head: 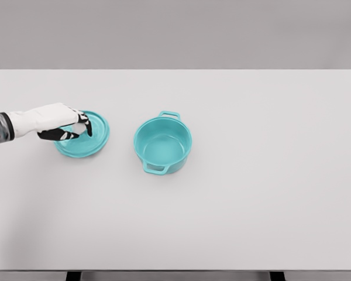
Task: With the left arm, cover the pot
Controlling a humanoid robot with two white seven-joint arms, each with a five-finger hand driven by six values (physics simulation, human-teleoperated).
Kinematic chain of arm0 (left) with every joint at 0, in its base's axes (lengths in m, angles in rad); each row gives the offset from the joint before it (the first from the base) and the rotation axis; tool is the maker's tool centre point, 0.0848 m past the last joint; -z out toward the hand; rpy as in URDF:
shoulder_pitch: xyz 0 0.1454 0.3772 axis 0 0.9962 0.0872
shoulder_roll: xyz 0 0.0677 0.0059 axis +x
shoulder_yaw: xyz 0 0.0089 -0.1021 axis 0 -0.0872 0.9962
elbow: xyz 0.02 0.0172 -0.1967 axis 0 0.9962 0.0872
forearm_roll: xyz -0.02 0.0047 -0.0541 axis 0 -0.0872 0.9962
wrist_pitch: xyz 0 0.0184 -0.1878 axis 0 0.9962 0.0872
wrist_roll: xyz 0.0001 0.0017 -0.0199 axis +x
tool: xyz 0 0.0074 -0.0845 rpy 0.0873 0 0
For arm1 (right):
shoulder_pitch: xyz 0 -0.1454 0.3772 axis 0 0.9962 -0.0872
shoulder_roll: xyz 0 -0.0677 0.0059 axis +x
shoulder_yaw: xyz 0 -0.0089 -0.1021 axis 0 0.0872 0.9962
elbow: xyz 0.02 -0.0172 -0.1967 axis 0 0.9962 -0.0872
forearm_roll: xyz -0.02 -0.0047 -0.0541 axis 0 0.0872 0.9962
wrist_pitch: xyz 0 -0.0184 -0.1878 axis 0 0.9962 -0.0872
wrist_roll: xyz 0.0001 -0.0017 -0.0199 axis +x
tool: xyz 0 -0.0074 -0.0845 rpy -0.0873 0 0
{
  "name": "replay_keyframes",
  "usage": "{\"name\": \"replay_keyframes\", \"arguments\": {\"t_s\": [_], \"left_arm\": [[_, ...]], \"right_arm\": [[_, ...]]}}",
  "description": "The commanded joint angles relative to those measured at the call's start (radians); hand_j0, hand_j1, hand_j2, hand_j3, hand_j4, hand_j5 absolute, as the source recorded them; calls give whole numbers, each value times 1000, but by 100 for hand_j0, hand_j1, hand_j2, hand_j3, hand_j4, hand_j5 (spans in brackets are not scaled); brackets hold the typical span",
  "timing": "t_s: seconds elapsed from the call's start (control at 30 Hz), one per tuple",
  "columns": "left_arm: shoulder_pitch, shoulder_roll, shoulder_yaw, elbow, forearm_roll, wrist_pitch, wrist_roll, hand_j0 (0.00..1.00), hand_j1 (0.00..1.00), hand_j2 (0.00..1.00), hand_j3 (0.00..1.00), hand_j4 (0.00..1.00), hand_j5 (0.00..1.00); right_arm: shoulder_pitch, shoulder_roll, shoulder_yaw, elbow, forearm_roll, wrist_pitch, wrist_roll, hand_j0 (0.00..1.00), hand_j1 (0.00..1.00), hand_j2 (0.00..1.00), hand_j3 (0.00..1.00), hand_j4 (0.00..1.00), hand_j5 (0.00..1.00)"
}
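resting over the teal lid [89,142], the left hand [67,124] curls its fingers around the knob, pot [162,144] uncovered nearby.

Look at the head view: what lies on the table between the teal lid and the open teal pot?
Nothing: the head view shows only bare white table between the lid and the pot.

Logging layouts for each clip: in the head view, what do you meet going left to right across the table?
Left robot hand, reaching in from the left edge with fingers over the teal lid → open teal pot with two handles → bare white table.
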Motion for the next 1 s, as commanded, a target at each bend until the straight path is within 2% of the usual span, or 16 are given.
{"name": "replay_keyframes", "arguments": {"t_s": [0.0, 0.23, 0.4, 0.97], "left_arm": [[0, 8, 1, -21, 6, 3, 0, 51, 51, 51, 51, 51, 51], [0, 46, 3, -76, 13, 3, 0, 51, 51, 51, 51, 51, 51], [2, 81, 1, -107, 46, 3, 0, 51, 51, 51, 51, 51, 51], [2, 98, -5, -231, 68, 3, 0, 50, 50, 50, 50, 50, 50]], "right_arm": [[0, 0, 0, -1, 0, 0, 0, 100, 100, 100, 100, 100, 100], [0, 0, 0, -1, 0, 0, 0, 100, 100, 100, 100, 100, 100], [0, 0, 0, 0, 0, 0, 0, 100, 100, 100, 100, 100, 100], [0, 0, 0, -1, 0, 0, 0, 100, 100, 100, 100, 100, 100]]}}
